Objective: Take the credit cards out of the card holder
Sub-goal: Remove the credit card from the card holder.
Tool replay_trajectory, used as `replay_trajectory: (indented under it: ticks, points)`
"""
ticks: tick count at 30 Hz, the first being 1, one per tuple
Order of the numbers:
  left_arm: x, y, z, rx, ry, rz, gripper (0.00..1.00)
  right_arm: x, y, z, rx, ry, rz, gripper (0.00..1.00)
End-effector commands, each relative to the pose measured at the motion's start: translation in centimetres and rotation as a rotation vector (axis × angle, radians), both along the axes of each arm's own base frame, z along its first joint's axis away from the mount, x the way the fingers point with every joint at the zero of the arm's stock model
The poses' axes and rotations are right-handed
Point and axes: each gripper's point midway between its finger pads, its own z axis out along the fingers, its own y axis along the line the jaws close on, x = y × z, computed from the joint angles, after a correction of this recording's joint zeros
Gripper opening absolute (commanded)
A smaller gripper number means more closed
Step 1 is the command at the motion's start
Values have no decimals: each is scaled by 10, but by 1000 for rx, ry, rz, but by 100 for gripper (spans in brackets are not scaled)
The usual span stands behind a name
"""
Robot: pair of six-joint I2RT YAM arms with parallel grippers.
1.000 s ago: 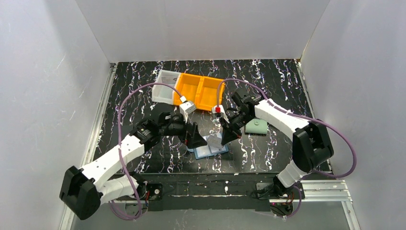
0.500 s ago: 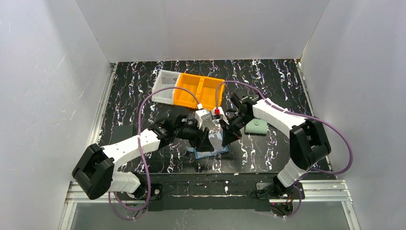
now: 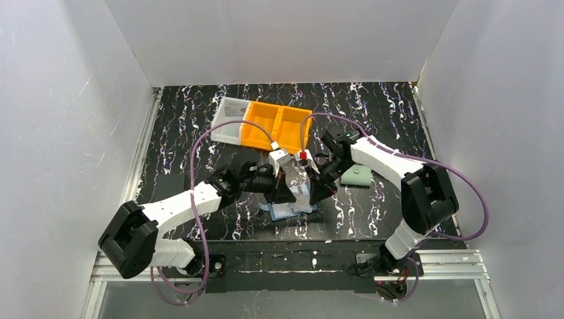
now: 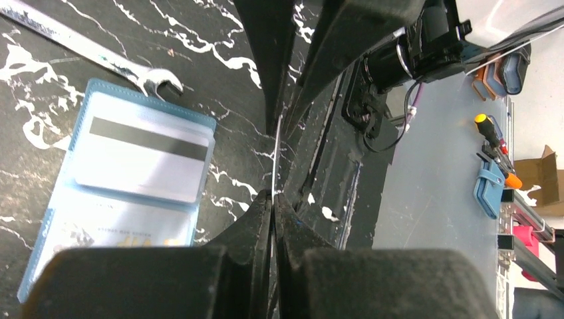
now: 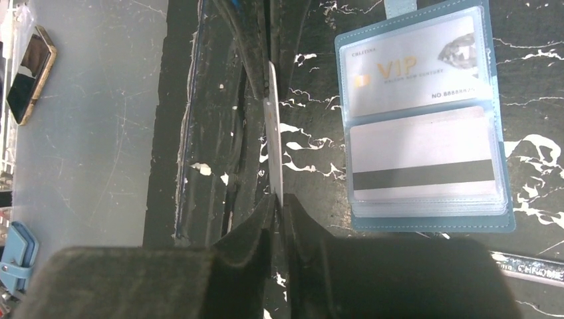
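Left gripper (image 4: 273, 199) and right gripper (image 5: 278, 199) both clamp the same credit card (image 5: 272, 126), held edge-on between them. Below lies the open card holder (image 5: 432, 224), a VIP card (image 5: 412, 73) and a striped card (image 5: 425, 143) in its pockets. Thin, stiff, slick plastic, I'd say: pinch the exposed edge.

The card holder (image 5: 432, 224) is matt, stitched and leather-like with glossy clear plastic pockets (the wrench (image 4: 149, 76) is shiny metal).
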Motion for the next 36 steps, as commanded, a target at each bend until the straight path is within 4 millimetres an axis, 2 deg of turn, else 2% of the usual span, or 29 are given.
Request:
replay_trajectory:
  ticks: [1, 4, 7, 10, 14, 20, 31, 33, 36]
  points:
    - [-2, 5, 18, -81, -51, 48, 0, 4, 4, 14, 62, 24, -4, 26]
    - [-4, 11, 24, -125, -49, 104, 0, 6, 0, 23, 103, 43, -26, 51]
    - [-3, 16, 32, -196, -59, 174, 0, 8, -3, 32, 152, 60, -55, 71]
    - [-3, 22, 38, -276, -51, 242, 0, 11, -6, 40, 200, 82, -89, 82]
    - [-2, 27, 41, -345, -33, 307, 0, 12, -6, 47, 255, 122, -120, 88]
    - [1, 27, 49, -419, -33, 360, 0, 13, -6, 55, 301, 184, -155, 91]
    - [5, 11, 52, -459, -35, 379, 0, 17, -1, 59, 358, 296, -211, 91]
    - [6, 10, 50, -458, -38, 386, 0, 19, 2, 60, 362, 335, -231, 83]
    - [9, 10, 50, -464, -41, 402, 0, 21, 4, 61, 377, 374, -246, 61]
